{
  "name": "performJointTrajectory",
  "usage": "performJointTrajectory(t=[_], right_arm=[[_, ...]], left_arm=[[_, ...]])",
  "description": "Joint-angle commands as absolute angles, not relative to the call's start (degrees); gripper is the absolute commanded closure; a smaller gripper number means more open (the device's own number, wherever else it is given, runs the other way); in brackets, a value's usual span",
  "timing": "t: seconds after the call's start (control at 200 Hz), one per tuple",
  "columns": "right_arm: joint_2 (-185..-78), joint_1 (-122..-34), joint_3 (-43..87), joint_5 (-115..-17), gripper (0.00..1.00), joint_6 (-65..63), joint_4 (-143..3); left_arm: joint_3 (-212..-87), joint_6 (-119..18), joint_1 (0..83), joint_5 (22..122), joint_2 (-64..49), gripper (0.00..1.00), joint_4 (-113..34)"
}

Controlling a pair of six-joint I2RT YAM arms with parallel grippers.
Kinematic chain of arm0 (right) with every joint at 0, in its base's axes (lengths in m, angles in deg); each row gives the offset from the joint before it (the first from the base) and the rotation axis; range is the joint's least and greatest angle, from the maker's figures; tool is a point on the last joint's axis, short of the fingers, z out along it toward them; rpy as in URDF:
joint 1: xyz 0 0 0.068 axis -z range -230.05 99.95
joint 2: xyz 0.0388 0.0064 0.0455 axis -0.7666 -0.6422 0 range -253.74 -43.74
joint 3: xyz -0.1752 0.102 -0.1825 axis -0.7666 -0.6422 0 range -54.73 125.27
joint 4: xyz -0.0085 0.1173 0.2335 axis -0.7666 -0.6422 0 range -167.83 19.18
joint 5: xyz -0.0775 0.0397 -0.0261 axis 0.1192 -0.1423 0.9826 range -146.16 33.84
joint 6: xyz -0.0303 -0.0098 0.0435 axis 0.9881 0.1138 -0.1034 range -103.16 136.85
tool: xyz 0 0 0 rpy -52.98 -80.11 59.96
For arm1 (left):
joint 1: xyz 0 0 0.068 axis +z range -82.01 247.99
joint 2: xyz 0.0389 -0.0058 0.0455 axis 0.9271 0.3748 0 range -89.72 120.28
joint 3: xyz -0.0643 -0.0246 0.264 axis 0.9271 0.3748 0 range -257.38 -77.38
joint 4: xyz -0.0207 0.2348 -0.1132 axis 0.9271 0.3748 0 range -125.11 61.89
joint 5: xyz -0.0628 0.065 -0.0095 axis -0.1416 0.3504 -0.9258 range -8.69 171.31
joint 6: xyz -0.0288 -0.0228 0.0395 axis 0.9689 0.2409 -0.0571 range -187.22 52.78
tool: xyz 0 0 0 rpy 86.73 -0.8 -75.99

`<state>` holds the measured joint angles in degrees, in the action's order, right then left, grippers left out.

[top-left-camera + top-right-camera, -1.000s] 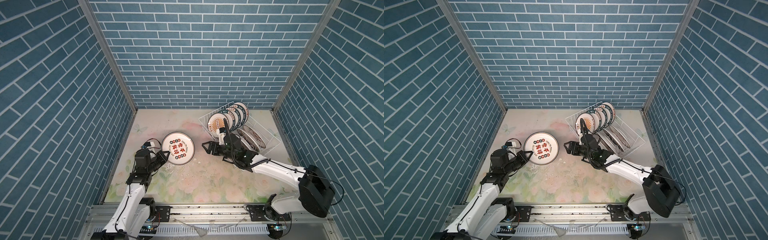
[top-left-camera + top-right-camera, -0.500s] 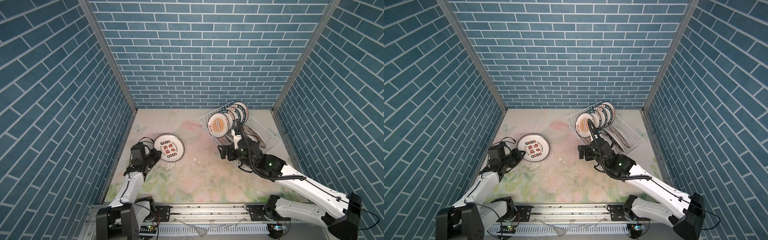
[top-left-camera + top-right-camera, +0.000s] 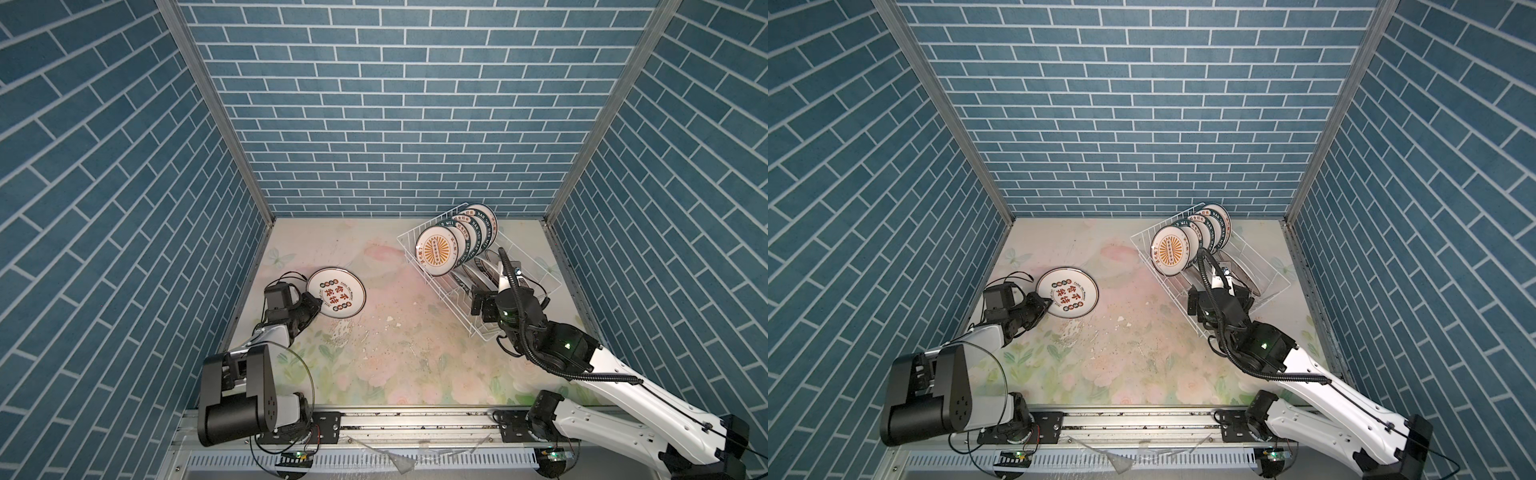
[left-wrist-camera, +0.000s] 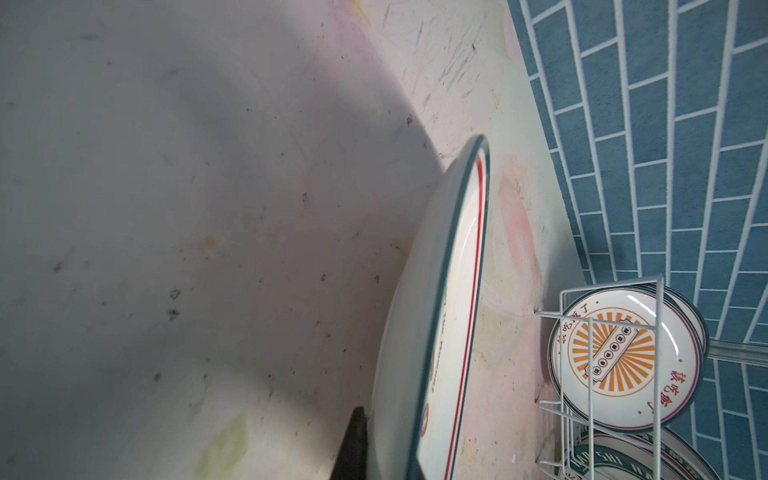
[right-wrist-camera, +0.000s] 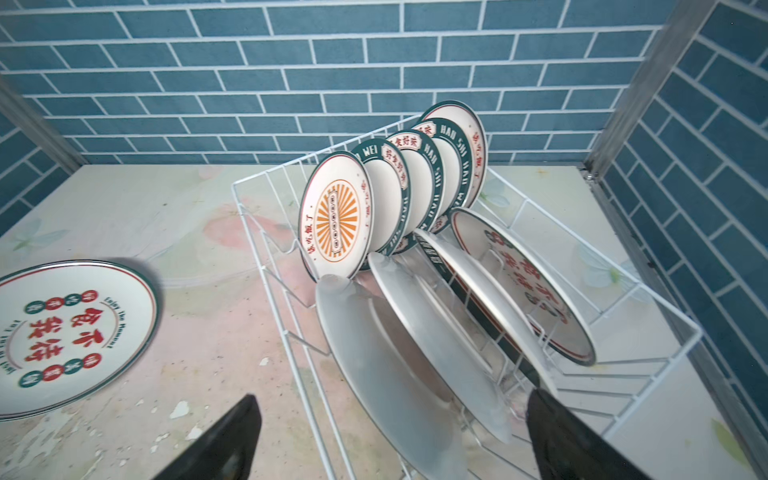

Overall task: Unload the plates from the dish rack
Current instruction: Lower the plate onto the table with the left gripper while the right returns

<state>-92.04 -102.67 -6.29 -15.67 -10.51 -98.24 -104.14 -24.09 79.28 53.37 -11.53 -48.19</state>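
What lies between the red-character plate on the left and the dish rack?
Only bare floral tabletop with a few small white flecks; nothing stands between the red-character plate and the dish rack. Both top views show this stretch.

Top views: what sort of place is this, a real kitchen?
Probably a lab robot cell dressed as a kitchen: blue brick-print walls boxing in a floral tabletop, two arms on a front rail, and a wire dish rack of plates.

Lab booth: printed brick walls (image 3: 395, 124), floral tabletop (image 3: 395, 353), aluminium rail (image 3: 415, 422).
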Motion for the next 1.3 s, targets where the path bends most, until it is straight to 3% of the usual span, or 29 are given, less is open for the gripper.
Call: performJointTrajectory(t=[0.0, 0.47, 0.7, 0.815, 1.005, 1.09, 1.215, 1.295], right_arm=[[-91.26, -102.66, -7.16, -9.08, 0.01, -13.37, -101.0], [-93.38, -102.7, -5.11, -2.19, 0.01, -11.86, -111.43], [-90.61, -102.7, -7.7, -8.45, 0.01, -7.27, -107.06], [-89.93, -102.7, -8.3, -9.94, 0.01, -5.3, -106.39], [-90.49, -102.69, -7.41, -10.87, 0.01, -3.4, -107.06], [-90.76, -102.65, -7.36, -11.6, 0.01, -3.02, -106.59], [-91.4, -102.69, -7.36, -12.39, 0.01, -2.61, -105.92], [-91.62, -102.69, -7.45, -12.17, 0.01, -2.61, -105.72]], left_arm=[[-105.24, -24.73, 79.54, 54.26, -10.46, 0.95, -51.15], [-110.24, -26.77, 80.43, 52.75, 0.47, 0.84, -47.1], [-110.01, -26.46, 80.75, 53.43, 3.05, 0.66, -46.44], [-110.36, -26.68, 80.99, 53.67, 3.09, 0.63, -45.04], [-111.42, -28.02, 81.13, 55.55, 1.73, 0.48, -39.55], [-111.42, -28.81, 81.13, 55.59, 0.43, 0.33, -38.16], [-111.59, -29.5, 81.68, 57.0, -1.92, 0.29, -34.83], [-111.74, -29.71, 82.49, 57.85, -3.18, 0.1, -33.04]])
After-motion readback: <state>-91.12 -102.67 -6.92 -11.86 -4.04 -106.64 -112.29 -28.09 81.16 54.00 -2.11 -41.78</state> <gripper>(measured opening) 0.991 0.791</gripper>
